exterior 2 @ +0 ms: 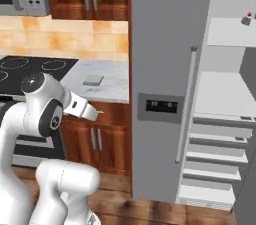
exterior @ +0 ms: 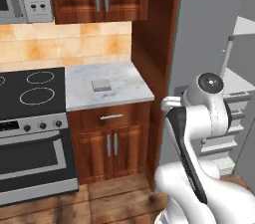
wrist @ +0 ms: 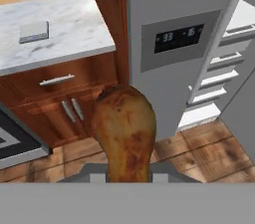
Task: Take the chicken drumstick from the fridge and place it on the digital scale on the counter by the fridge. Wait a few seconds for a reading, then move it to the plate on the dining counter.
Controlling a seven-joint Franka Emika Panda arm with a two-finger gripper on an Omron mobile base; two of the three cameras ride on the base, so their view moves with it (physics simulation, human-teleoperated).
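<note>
The jaws pinch the chicken drumstick [wrist: 124, 136] by its narrow end, so its fat browned end juts straight out ahead of them, in mid-air above the wood floor. Ahead of the jaws and to their left, the digital scale [wrist: 34, 32] lies flat on the marble bench [wrist: 69, 34], well apart from the meat. To their right stands the grey fridge [wrist: 174, 29], its right door open on white shelves.

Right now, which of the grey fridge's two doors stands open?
The right-hand door: white shelves show there. The left door, carrying the dark dispenser panel and long silver handle, is shut.
</note>
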